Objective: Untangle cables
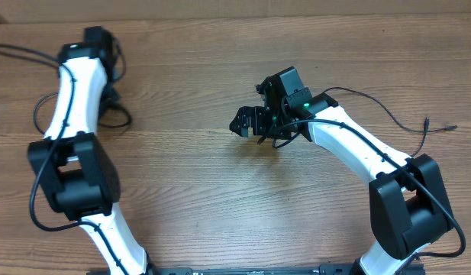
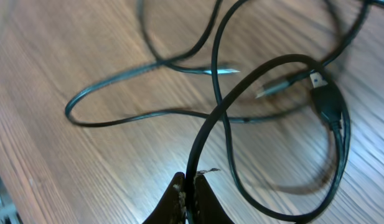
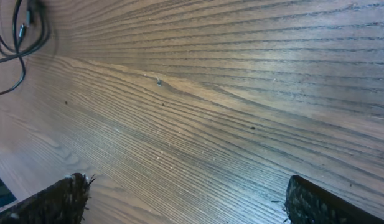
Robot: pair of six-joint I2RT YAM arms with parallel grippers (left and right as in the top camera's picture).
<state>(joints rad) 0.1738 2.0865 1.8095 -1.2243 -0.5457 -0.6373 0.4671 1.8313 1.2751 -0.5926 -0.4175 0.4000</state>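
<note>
Cables (image 2: 327,102) loop loosely on our surface (image 3: 241,93); our left gripper (image 2: 190,196) is clenched on one strand, while our right gripper (image 3: 185,196) gapes empty, well apart from them.

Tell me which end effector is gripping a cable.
The left end effector, shut on a black cable; the right end effector stands wide open, holding nothing.

Bare table (image 1: 212,191) centre passable; cables (image 2: 328,102) looped just ahead of left hand (image 2: 190,182).

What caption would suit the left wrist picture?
Left gripper pinches one strand of the cables, looped with plugs on the wooden table.
</note>
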